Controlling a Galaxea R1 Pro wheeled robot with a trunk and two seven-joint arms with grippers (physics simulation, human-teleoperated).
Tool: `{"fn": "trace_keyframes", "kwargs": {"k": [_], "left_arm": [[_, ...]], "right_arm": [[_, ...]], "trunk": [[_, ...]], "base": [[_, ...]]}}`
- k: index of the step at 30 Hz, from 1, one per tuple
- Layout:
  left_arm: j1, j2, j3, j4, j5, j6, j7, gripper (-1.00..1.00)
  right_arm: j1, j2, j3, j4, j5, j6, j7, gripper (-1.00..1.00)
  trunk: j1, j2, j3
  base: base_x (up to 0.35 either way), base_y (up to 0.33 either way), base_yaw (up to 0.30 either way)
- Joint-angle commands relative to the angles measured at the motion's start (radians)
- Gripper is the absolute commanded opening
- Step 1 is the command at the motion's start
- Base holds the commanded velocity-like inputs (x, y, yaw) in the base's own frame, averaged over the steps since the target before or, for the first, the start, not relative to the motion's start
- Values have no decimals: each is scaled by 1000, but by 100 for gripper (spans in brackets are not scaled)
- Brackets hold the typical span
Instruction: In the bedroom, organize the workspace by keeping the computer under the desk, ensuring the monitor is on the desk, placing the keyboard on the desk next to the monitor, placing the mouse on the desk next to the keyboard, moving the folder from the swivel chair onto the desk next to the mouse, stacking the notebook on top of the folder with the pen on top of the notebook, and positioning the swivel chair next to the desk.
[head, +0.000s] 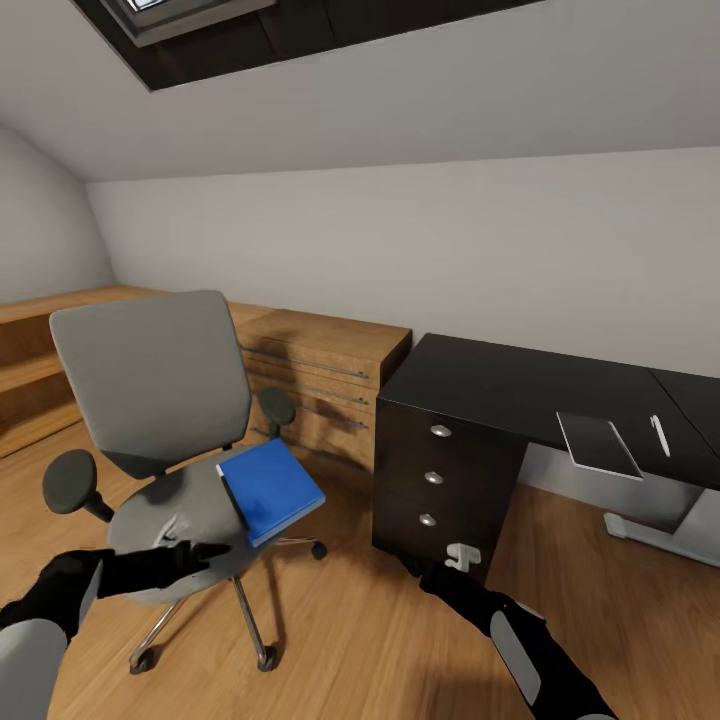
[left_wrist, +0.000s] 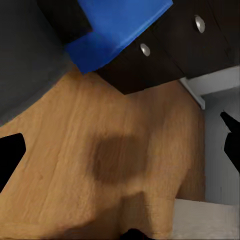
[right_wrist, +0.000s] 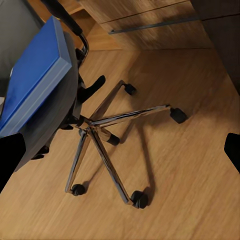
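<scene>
The flat bright-blue rectangular folder is lying on the seat of the grey padded swivel chair at the lower left of the head view, one corner overhanging the seat's front edge; the small thin grey notebook and the short light-coloured pen are resting side by side, apart, on the black-topped bench at right; the left gripper is hovering over the seat near the folder, and I cannot tell how far its fingers are parted; the right gripper is hanging before the dark drawer unit, fingers apart and holding nothing; a light-wood dresser is standing behind the chair.
</scene>
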Motion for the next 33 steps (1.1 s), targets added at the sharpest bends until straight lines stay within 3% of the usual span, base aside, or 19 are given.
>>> {"fn": "trace_keyframes", "kwargs": {"k": [1, 5, 8, 14, 17, 19, 21, 22, 24, 25, 26, 27, 29, 33], "left_arm": [[-1, -1, 1, 25, -22, -27, -27, 100], [-1, -2, -12, 142, -41, -209, -55, 100], [-1, -3, -31, 220, -44, -302, -59, 100], [-1, -14, -203, 380, -47, -425, -47, 100], [-1, -26, -237, 431, -48, -449, 17, 100], [-1, -40, -247, 458, -48, -457, 152, 100], [-1, -54, -249, 465, -47, -458, 241, 100], [3, -72, -251, 469, -47, -460, 339, 100], [11, -93, -252, 472, -47, -461, 436, 100], [24, -115, -252, 474, -46, -462, 533, 100], [30, -126, -253, 474, -46, -462, 578, 100], [39, -146, -253, 475, -45, -464, 662, 100], [48, -174, -252, 476, -44, -465, 765, 100], [63, -214, -252, 477, -42, -467, 881, 100]], "right_arm": [[0, 0, 0, -1, -10, 9, -1, 100], [0, 0, 1, 0, -9, 8, -25, 100], [0, 0, 1, 0, -9, 8, -40, 100], [0, 1, 1, 0, -9, 8, -49, 100], [0, 1, 0, 0, -9, 8, -50, 100], [0, 1, 0, 0, -9, 9, -50, 100], [0, 1, 0, -1, -9, 9, -50, 100], [0, 1, 0, -1, -9, 9, -50, 100], [0, 1, 0, -1, -9, 9, -50, 100], [0, 1, 0, -1, -9, 9, -50, 100], [0, 1, 0, -1, -9, 9, -50, 100], [0, 1, 0, -1, -9, 9, -50, 100], [0, 1, 0, -2, -9, 9, -56, 100], [0, 2, 1, -2, -9, 9, -94, 100]], "trunk": [[0, 0, -1], [0, 0, -1], [0, 0, -1], [0, 0, -1], [0, 0, -1], [0, 0, -1], [0, 0, -1], [0, 0, -1], [0, 0, -1], [0, 0, -1], [0, 0, -1], [0, 0, -1], [0, 0, -1], [0, 0, -1]], "base": [[0, 0, 0], [0, 0, 0], [0, 0, 0], [0, 0, 0], [0, 0, 0], [0, 0, 0], [0, 0, 0], [0, 0, 0], [0, 0, 0], [0, 0, 0], [0, 0, 0], [0, 0, 0], [0, 0, 0], [0, 0, 0]]}}
